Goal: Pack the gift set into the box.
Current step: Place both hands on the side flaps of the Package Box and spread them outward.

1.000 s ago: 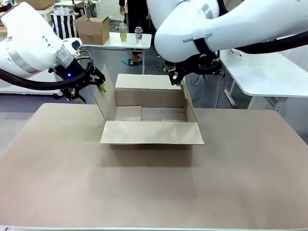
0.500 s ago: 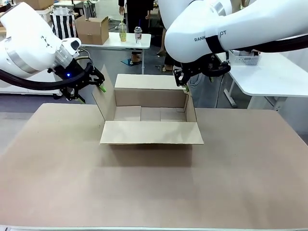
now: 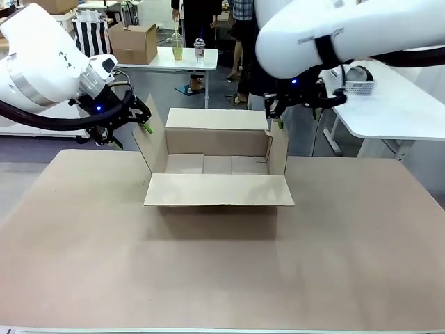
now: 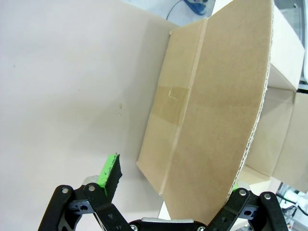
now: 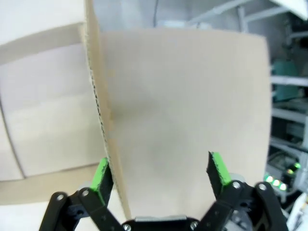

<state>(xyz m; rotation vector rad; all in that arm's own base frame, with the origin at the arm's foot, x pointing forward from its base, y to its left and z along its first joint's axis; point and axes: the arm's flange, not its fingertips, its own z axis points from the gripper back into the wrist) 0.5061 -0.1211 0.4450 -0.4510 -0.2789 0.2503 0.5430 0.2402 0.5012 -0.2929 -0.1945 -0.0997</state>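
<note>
Brown corrugated cardboard box (image 3: 217, 163), large and shallow, sits open near the middle of the tan worktop (image 3: 222, 271). Its near flap lies folded outward; the side flaps stand up. The left tool (image 3: 144, 120) straddles the left flap's top edge, fingers spread wide on either side. The right tool (image 3: 276, 118) likewise brackets the right flap, wide and not pinching. Nothing lies inside, and no gift set is visible. The step appears to be flap-spreading; next, each flap likely needs pressing outward.
</note>
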